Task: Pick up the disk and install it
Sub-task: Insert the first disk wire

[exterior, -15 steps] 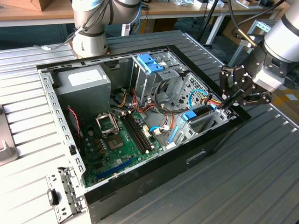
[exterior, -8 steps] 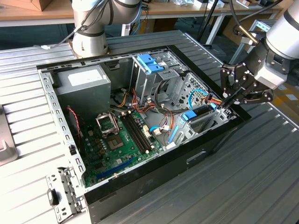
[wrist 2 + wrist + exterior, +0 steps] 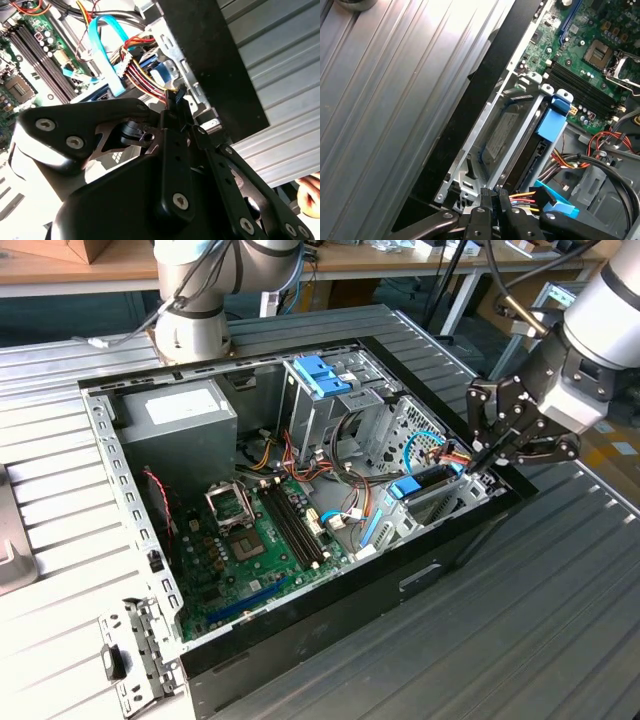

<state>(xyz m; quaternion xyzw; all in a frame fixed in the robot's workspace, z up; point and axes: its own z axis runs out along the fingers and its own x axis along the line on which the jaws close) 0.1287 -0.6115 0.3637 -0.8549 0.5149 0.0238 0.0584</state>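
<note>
At the case's [image 3: 300, 640] corner on the exterior view's right, your gripper [image 3: 482, 462] sits with fingers pinched together, holding a black cable plug. The disk [image 3: 506, 131] already lies in its bay beside the blue tab [image 3: 554, 120]. Coloured wires [image 3: 145, 80] crowd the fingertips; motherboard [image 3: 265, 530] nearby.
</note>
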